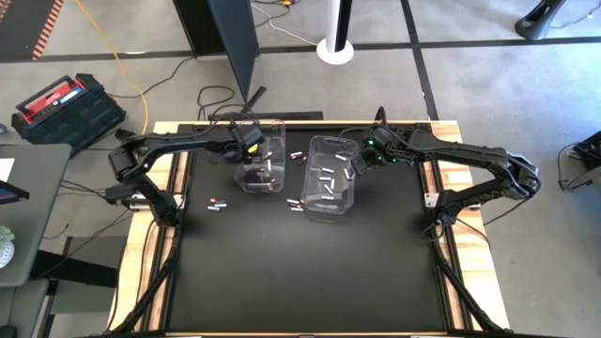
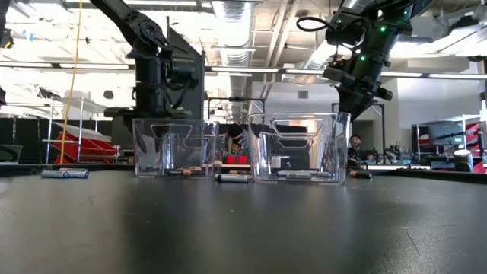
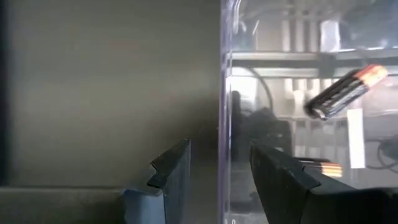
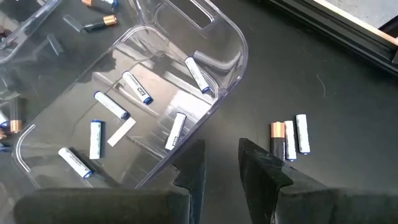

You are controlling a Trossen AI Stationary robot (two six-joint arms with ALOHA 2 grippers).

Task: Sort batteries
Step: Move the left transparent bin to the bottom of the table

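while the left gripper (image 3: 214,180) straddles the bin wall (image 3: 225,112), fingers apart, a battery (image 3: 348,92) lies inside beyond it.

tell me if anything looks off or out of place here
Several batteries lie loose on the black mat outside the clear bins: a pair left of the left bin, and three beside the right bin, one dark among white.

My left dark six-joint arm (image 1: 178,145) reaches in from the left edge, its two dark fingers (image 3: 174,174) parted with a clear gap and empty. My right dark arm (image 1: 470,155) bends in from the right, its two dark fingers (image 4: 261,165) hovering slightly apart, holding nothing.
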